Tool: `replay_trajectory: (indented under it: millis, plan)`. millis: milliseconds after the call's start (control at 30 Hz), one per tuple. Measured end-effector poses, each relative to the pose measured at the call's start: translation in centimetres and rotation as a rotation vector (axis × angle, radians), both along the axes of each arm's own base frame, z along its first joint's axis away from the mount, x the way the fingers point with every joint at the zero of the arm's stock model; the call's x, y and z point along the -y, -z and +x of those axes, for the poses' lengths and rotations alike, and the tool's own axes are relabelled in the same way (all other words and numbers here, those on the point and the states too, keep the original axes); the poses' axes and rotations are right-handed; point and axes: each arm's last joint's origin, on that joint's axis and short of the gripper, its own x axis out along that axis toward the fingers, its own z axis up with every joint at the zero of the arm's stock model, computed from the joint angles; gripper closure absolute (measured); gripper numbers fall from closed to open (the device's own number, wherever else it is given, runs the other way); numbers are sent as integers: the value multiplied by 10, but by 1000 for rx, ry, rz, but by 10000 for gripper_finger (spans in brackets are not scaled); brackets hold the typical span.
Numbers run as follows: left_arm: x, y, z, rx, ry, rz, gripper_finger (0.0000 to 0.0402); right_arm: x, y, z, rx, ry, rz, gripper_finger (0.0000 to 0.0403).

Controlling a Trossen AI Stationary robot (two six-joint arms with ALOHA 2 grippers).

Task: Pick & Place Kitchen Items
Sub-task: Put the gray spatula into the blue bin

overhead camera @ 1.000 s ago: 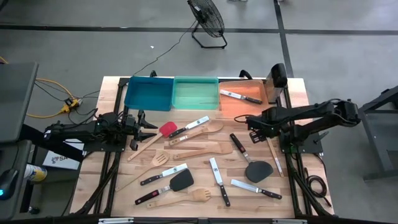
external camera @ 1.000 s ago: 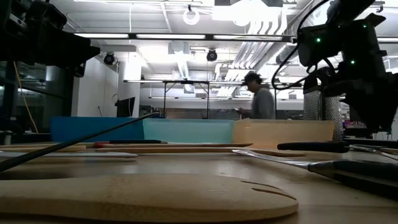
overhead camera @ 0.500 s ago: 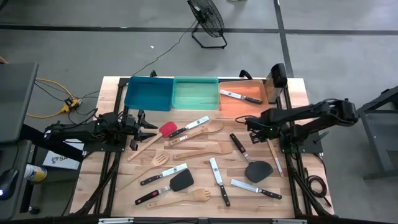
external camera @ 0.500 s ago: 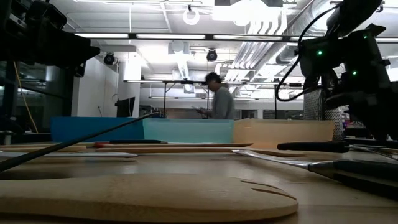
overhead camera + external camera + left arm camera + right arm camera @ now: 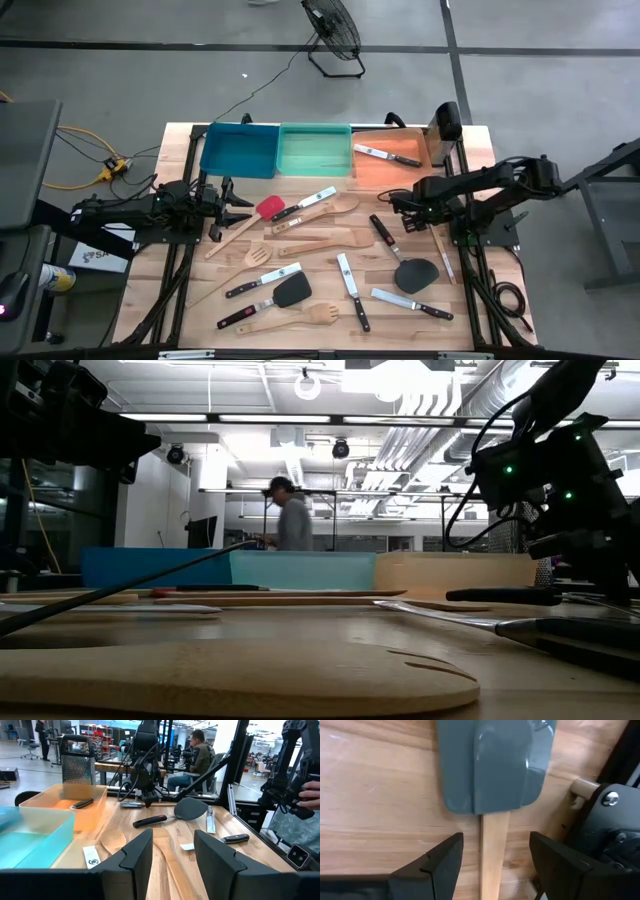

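Looking past my right gripper (image 5: 492, 865), I see its fingers spread open over a grey-headed spatula (image 5: 492, 765) on the table's (image 5: 180, 300) right side, its wooden handle partly cut off. My left gripper (image 5: 172, 857) waits open at the left edge.

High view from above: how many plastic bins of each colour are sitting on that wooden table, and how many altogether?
Blue bin: 1
Green bin: 1
Orange bin: 1
Total: 3
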Motion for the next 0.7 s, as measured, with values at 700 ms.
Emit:
replay_trajectory:
  millis: [700]
  plan:
    - [0,0,0,0,0,0,258,13,12,-3,116,40,135,258]
